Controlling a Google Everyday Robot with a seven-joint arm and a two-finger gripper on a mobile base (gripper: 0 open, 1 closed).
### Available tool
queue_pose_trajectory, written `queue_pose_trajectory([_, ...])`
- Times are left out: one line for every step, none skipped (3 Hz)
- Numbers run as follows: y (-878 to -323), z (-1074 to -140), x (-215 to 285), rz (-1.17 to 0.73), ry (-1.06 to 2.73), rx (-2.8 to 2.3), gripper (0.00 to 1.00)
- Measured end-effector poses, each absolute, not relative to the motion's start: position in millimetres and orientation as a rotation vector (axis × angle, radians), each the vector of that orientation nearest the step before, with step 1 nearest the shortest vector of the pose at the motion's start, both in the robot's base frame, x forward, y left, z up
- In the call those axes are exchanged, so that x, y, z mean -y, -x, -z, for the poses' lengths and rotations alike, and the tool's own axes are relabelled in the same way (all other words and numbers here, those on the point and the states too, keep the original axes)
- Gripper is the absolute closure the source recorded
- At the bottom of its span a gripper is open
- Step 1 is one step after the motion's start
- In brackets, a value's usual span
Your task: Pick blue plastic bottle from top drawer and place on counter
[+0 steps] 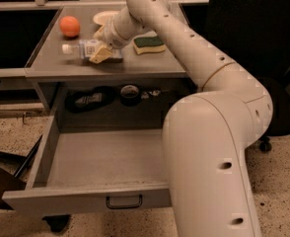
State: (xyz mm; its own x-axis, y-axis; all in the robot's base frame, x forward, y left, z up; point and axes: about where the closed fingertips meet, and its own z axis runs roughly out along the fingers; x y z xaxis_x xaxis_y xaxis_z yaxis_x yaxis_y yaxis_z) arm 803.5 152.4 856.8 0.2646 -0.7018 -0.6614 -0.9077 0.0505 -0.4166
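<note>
The blue plastic bottle lies on its side on the counter, white cap pointing left. My gripper is at the bottle's right end, one finger behind it and one in front, opening. My arm reaches in from the lower right over the counter. The top drawer is pulled wide open below, and dark objects show at the back of its visible floor; my arm hides its right side.
An orange ball, a white dish and a green-and-yellow sponge are on the counter. In the back of the drawer are a black object and a dark round cup. A dark chair stands to the right.
</note>
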Motion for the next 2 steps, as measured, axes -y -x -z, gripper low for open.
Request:
queue_pose_trajectory([-803.5,-856.8,-152.4,-0.311,1.702,-1.491,0.0])
queue_pose_trajectory([-803.5,-856.7,-152.5,-0.311,1.702,-1.491,0.0])
